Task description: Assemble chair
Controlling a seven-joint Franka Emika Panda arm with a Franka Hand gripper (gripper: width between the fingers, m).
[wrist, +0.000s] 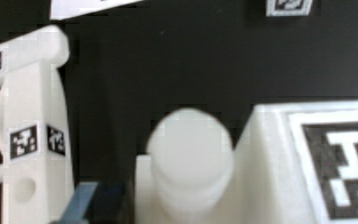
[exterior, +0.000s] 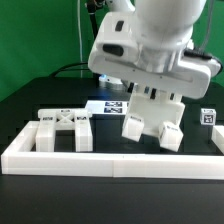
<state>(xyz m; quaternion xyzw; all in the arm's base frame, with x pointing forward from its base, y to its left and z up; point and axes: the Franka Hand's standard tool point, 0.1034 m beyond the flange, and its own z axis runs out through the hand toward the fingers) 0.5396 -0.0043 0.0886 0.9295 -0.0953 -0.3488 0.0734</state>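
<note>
3 chair pieces point(exterior: 62, 130) (1 wall point(exterior: 110, 158))

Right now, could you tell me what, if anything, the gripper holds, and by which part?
Apparently the white legged chair piece, by its upper end; the contact itself is hidden.

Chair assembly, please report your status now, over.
Gripper: jaws shut on chair piece. X-braced frame stands apart, at the exterior view's left. Marker board flat beyond, no obstacle.

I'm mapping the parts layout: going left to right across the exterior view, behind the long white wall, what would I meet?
X-braced frame → marker board → legged chair part → small tagged block
</note>
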